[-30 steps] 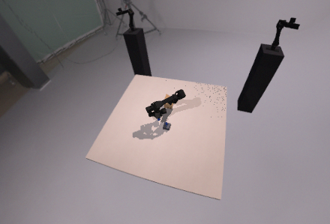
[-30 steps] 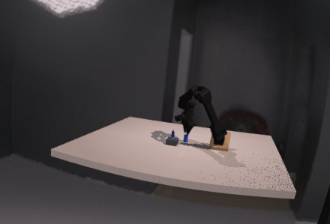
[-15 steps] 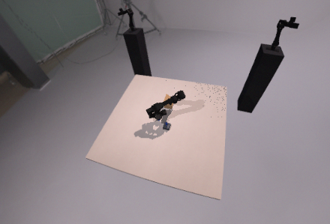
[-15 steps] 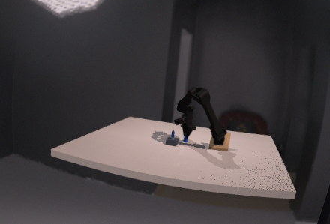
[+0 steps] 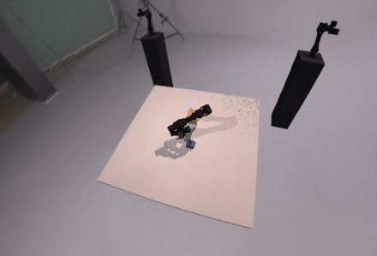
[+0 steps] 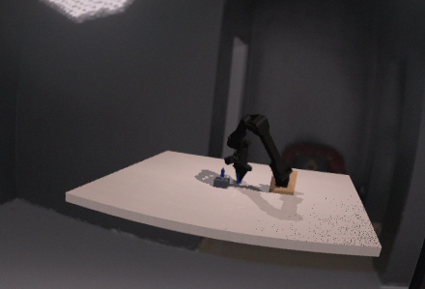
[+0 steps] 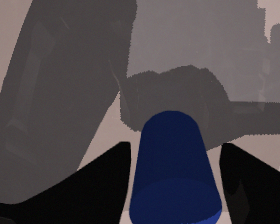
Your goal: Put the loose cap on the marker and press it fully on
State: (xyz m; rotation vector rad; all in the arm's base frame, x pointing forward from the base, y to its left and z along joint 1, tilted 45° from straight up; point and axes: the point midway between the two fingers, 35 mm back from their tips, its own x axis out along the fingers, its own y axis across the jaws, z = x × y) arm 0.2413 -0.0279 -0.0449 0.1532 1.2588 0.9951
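Cap (image 6: 239, 179) (image 7: 172, 160) is standing beside the block (image 5: 190, 145) (image 6: 221, 183), between the gripper's (image 6: 240, 175) (image 7: 175, 147) open jaws, with small gaps showing. Beyond, the marker (image 5: 190, 141) (image 6: 222, 173) is waiting in the block. The arm (image 5: 188, 119) (image 6: 273, 150) is likely getting ready to grab; next it needs squeezing, then lifting.

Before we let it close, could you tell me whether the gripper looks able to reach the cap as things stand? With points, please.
Probably yes: the blue cap (image 6: 239, 179) (image 7: 172, 160) stands between the open fingers, with nothing visible in the way.
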